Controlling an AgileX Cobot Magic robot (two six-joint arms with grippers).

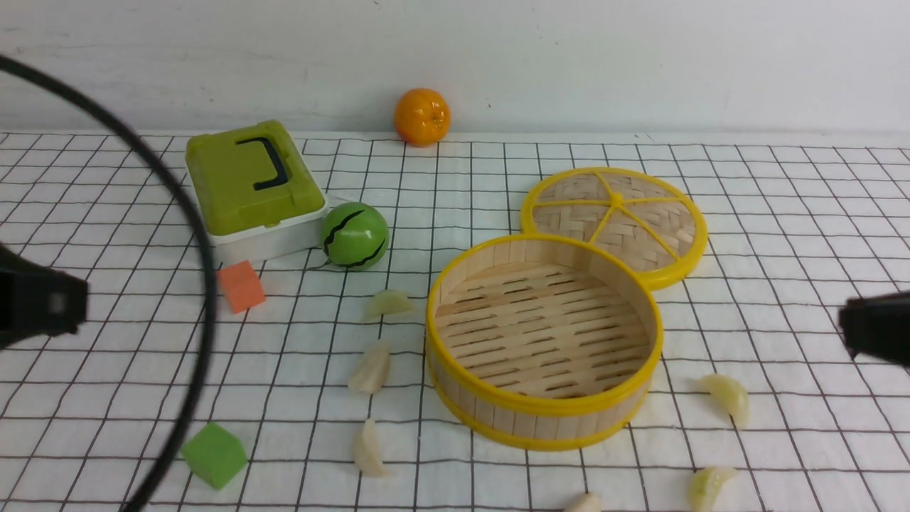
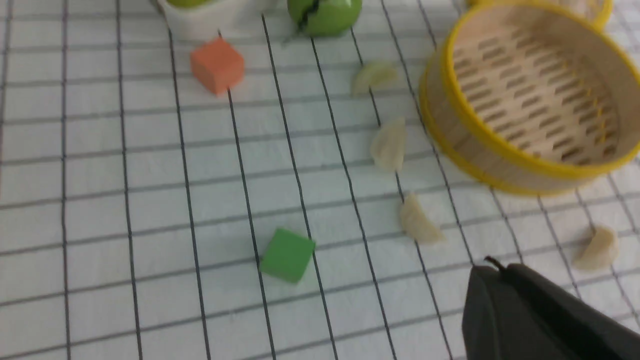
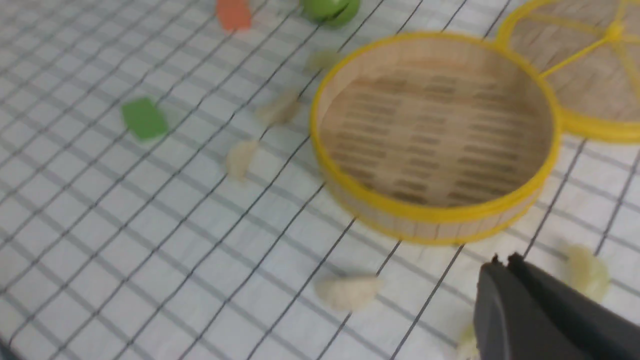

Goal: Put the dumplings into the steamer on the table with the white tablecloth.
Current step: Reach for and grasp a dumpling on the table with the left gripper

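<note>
Left gripper [image 2: 492, 264] and right gripper [image 3: 502, 260] hover pinched shut, empty; steamer [image 1: 512, 421] bare. Best open wide, then drop squarely over a nearby dumpling [image 1: 371, 368].

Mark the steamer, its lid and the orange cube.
steamer [image 1: 547, 407], front view, near yellow top rim
lid [image 1: 615, 200], front view, centre hub
orange cube [image 1: 242, 286], front view, middle of the cube
</note>
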